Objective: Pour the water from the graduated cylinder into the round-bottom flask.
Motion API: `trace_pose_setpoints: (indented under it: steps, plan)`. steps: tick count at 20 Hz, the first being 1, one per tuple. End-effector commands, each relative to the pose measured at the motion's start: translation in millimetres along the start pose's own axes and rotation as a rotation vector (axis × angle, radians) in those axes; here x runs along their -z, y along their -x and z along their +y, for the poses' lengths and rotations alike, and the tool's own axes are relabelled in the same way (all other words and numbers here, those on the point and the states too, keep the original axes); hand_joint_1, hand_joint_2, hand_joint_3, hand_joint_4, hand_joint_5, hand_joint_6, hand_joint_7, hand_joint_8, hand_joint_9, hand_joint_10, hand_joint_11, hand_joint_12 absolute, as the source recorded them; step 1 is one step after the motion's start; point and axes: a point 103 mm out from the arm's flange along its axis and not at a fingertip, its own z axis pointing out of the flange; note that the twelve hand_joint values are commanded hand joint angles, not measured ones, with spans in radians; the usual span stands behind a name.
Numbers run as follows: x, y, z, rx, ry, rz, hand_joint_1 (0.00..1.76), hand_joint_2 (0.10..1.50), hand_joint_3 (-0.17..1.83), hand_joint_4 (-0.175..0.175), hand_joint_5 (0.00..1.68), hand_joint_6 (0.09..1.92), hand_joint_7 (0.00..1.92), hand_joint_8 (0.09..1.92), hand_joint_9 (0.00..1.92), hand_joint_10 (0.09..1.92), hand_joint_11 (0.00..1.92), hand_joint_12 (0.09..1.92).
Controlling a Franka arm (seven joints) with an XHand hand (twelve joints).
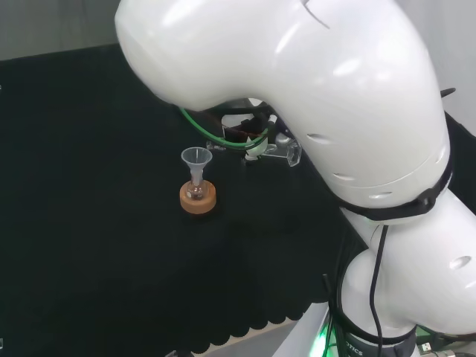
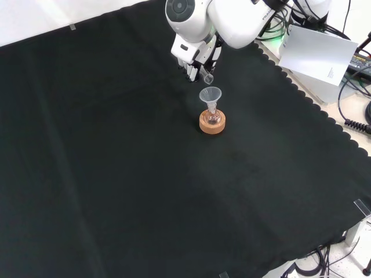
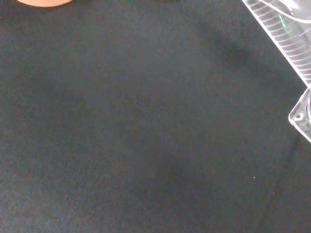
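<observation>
The hand (image 2: pixel 194 58) is closed around the graduated cylinder (image 2: pixel 207 76), which is tilted almost flat with its mouth near but not yet over the rim of the clear funnel (image 2: pixel 211 94). The funnel sits in the neck of the small round-bottom flask (image 2: pixel 213 119) on its cork ring (image 2: pixel 211 123), which stands on the black cloth (image 2: pixel 116 174) nearer to the far edge in the front view. The step in hand looks to be lining up the pour, and the next move probably needs the mouth brought over the funnel before more tilt, so that no water falls on the cloth.
</observation>
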Motion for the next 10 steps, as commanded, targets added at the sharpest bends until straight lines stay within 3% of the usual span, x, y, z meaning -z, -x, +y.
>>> trace_pose_setpoints:
  steps: [1, 10]
  plan:
    - [1.7, 5.3, -1.8, -0.023, -0.025, -0.021, 1.14, 1.16, 0.0, -0.175, 0.91, 1.12, 1.16, 0.4, 1.34, 0.09, 1.22, 0.74]
    - [9.7, -1.0, -2.3, -0.062, -0.078, -0.087, 1.14, 1.16, 0.0, -0.175, 0.91, 1.12, 1.16, 0.4, 1.34, 0.09, 1.22, 0.74]
